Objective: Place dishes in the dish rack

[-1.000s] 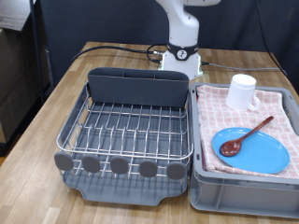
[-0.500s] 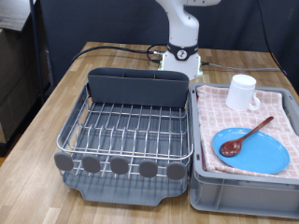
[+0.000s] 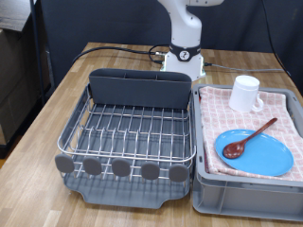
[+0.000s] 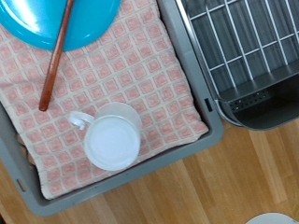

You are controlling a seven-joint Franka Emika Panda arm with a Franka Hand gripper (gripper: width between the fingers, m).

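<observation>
The light-blue plate (image 3: 257, 151) lies on the pink checked cloth in the grey bin at the exterior view's right, with the dark wooden spoon (image 3: 248, 138) resting across it. The white mug (image 3: 245, 93) stands upside down on the cloth behind them. The dish rack (image 3: 133, 132), with wire grid, caddy and knobs, sits to the left of the bin and holds no dishes. The wrist view looks down on the mug (image 4: 111, 142), the spoon (image 4: 54, 58), the plate (image 4: 65, 19) and a corner of the rack (image 4: 243, 47). The gripper's fingers do not show in either view.
The grey bin (image 3: 241, 194) with the pink checked cloth (image 3: 220, 113) stands against the rack on a wooden table (image 3: 57, 104). The robot's white base (image 3: 185, 52) and black cables are behind the rack. A dark cabinet stands at the exterior view's far left.
</observation>
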